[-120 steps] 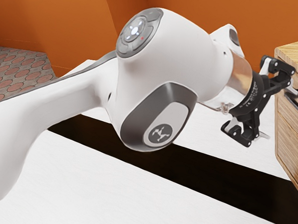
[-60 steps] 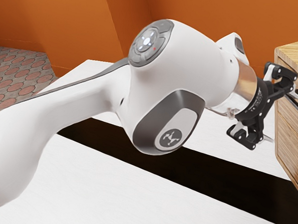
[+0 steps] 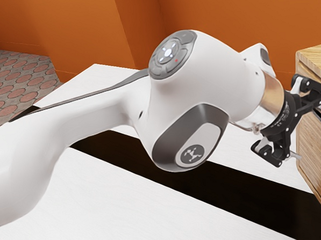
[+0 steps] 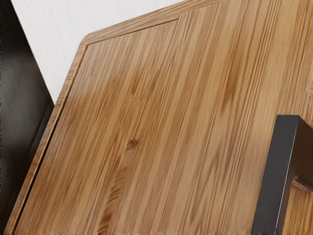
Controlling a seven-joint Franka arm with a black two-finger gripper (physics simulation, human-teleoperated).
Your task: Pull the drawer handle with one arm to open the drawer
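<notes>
We see orange walls (image 3: 64, 23) at the back, meeting at a corner, evenly lit. Floor (image 3: 12, 74) at the exterior view's left - tiles w/ a reddish-brown round pattern. In front, a white desk (image 3: 100, 209) w/ a wide black band (image 3: 234, 194) running diagonally across it - glossy.

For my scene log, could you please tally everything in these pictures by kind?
wooden drawer cabinet: 1
dark drawer handle: 1
black gripper: 1
white table with a black stripe: 1
Total: 4
</notes>
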